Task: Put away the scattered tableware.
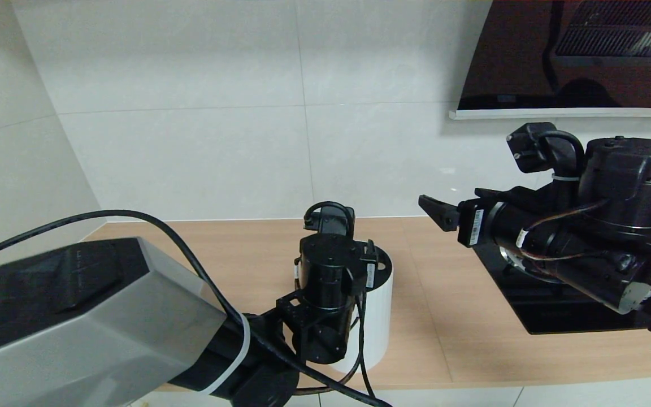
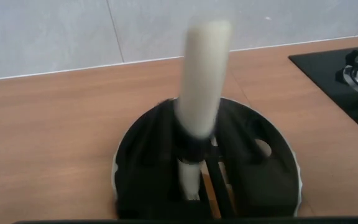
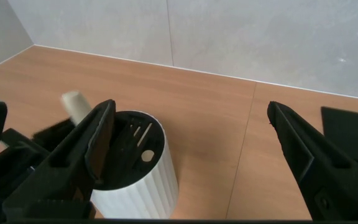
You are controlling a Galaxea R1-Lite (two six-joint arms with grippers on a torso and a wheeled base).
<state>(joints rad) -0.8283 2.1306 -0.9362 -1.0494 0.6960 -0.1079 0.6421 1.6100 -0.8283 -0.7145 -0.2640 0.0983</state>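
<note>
- The left gripper (image 2: 194, 146) hangs straight above the white utensil holder (image 1: 379, 316), its jaws opening around a cream-handled utensil (image 2: 204, 74).
- The utensil stands roughly upright, its lower end down in a slot of the holder's black lid.
- The holder sits on the wooden counter (image 1: 235, 254), near the front edge.
- The right gripper (image 3: 191, 109) hovers higher and farther back, jaws spread wide and holding nothing.
- A black hob (image 1: 557, 314) lies under the right arm.
</note>
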